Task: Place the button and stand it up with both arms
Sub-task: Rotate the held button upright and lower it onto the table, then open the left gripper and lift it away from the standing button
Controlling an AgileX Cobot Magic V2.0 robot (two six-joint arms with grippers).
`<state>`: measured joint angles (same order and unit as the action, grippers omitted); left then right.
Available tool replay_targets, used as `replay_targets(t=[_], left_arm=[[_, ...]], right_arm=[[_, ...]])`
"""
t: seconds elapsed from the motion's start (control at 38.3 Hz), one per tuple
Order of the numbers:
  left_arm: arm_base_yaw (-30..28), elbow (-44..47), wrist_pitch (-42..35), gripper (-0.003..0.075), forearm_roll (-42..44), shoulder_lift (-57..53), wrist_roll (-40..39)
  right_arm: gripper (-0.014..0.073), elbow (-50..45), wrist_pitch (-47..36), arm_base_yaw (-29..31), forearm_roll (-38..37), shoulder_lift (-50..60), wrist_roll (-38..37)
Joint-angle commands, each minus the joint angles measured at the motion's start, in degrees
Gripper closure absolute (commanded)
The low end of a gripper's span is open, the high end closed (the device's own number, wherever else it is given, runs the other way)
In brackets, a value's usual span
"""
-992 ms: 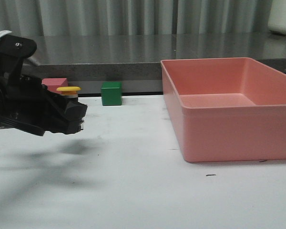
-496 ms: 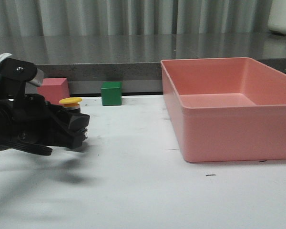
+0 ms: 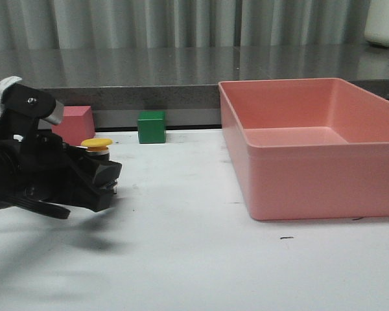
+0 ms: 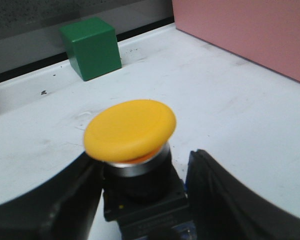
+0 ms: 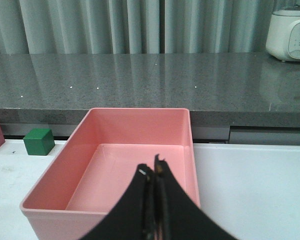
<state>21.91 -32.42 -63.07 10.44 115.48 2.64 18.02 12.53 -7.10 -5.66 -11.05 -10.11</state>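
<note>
Left gripper (image 4: 145, 200) is clamping the button (image 4: 132, 137) by its dark square base, one finger sitting on each side and touching it. Yellow cap is pointing up, stem axis roughly vertical, tilted a little at most; cap is sitting above the finger line, free of the pads.

In the front view the left gripper (image 3: 104, 178) is hanging low at the left of the table (image 3: 181, 259), button (image 3: 96, 143) riding on top of it, fingertips just above or at the surface; can't tell whether the base is touching down, the contacts are hidden behind the fingers.

Right gripper (image 5: 154, 175) is sitting pinched together with nothing in it, parked well apart, pointing nearly level towards the pink bin (image 5: 115, 160). It is not showing in the front view.

Key relation: the button is already inside the left jaws with its long axis upright, so the left arm is the one that matters; the right is far off on the other side of the bin (image 3: 311, 149).

Judgement: the coming move is looking like a straight lowering and release. Risk is the top-heavy cap tipping if the base isn't flat when the fingers let go.

Green cube (image 3: 152, 126) and pink block (image 3: 74, 123) are standing behind, clear of the drop spot.
</note>
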Motion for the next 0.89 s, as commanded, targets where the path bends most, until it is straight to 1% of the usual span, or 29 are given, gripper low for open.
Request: replay_targets(t=[0.0,0.13,0.26,0.37,0.44,0.57,0.6,0.7,0.73,0.86], left_arm=[[0.24,-0.61,-4.06,0.0366,-0.84,-2.53,-0.01],[0.24,-0.61,-2.77,0.0322,-0.84,-2.53,-0.01],[0.24,-0.50,-1.78,0.0318,-0.84,-2.53,-0.01],[0.24,-0.24,-3.39,0.0298,-0.84,-2.53,-0.01],[0.24,0.11,-4.77,0.0238,-0.84,-2.53,-0.01],[0.24,0.54,-4.08,0.0148,-1.08,-3.91,-0.01],[-1.61,0.67,-3.20,0.0139,-1.08,-4.43,-0.01],[-1.61,0.67,3.34,0.0137,-1.08,-9.09,-2.64],[-1.50,0.67,5.98,0.0137,-0.88,-10.67,-3.68],[0.11,0.67,15.59,0.0137,-0.75,-20.29,-6.00]], right_arm=[[0.0657,1.62,-5.10,0.36,-0.95,-0.39,0.48],[0.0657,1.62,-5.10,0.36,-0.95,-0.39,0.48],[0.0657,1.62,-5.10,0.36,-0.95,-0.39,0.48],[0.0657,1.62,-5.10,0.36,-0.95,-0.39,0.48],[0.0657,1.62,-5.10,0.36,-0.95,-0.39,0.48],[0.0657,1.62,-5.10,0.36,-0.95,-0.39,0.48],[0.0657,1.62,-5.10,0.36,-0.95,-0.39,0.48],[0.0657,1.62,-5.10,0.36,-0.95,-0.39,0.48],[0.0657,1.62,-5.10,0.36,-0.95,-0.39,0.48],[0.0657,1.62,-5.10,0.36,-0.95,-0.39,0.48]])
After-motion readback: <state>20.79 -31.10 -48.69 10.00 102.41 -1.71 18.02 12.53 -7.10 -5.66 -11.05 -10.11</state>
